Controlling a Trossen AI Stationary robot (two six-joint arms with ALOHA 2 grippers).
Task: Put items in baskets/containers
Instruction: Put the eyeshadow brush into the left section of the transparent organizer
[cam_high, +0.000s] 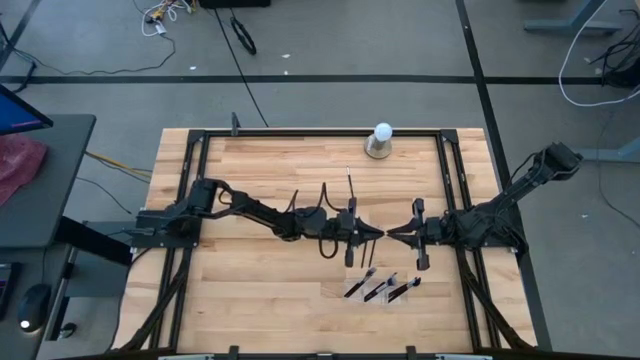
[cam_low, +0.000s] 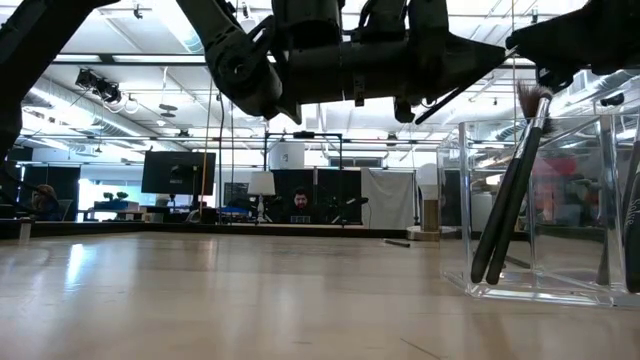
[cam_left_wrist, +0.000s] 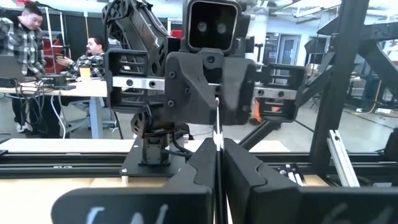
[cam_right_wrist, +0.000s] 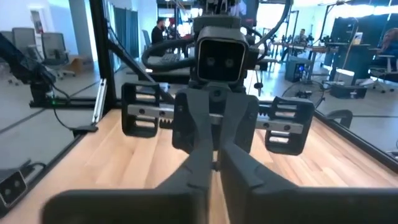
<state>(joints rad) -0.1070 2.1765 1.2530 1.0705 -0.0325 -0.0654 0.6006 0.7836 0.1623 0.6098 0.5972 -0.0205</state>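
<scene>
From above, the clear tall-walled plastic container with compartments sits on the pale wooden table (cam_high: 250, 290), with several slim dark-handled makeup brushes (cam_high: 378, 290) standing slantwise in it. Both arms meet tip to tip just beyond the container. The left gripper (cam_high: 378, 232) and the right gripper (cam_high: 392, 234) almost touch, about equally near the container. One loose slim dark brush (cam_high: 349, 186) lies farther beyond the container on the left arm's side, its long axis pointing away from the container. A white ball on a grey round base (cam_high: 381, 140) stands farthest from the container.

At table height, the container stands at the right side, with dark brushes (cam_low: 510, 190) leaning inside it. The arms hang above and to the side of it.

In the left wrist view, the left gripper (cam_left_wrist: 219, 155) has its fingers pressed together. A thin pale sliver (cam_left_wrist: 217, 121) rises from the seam between them, most likely a brush handle pinched there and held upright between the two grippers' tips.

In the right wrist view, the right gripper (cam_right_wrist: 214, 163) also has its fingers drawn together. I cannot tell whether anything lies between them.

This looks like a handover, and the pinched brush then has to travel back toward the container and be lowered upright into it.
</scene>
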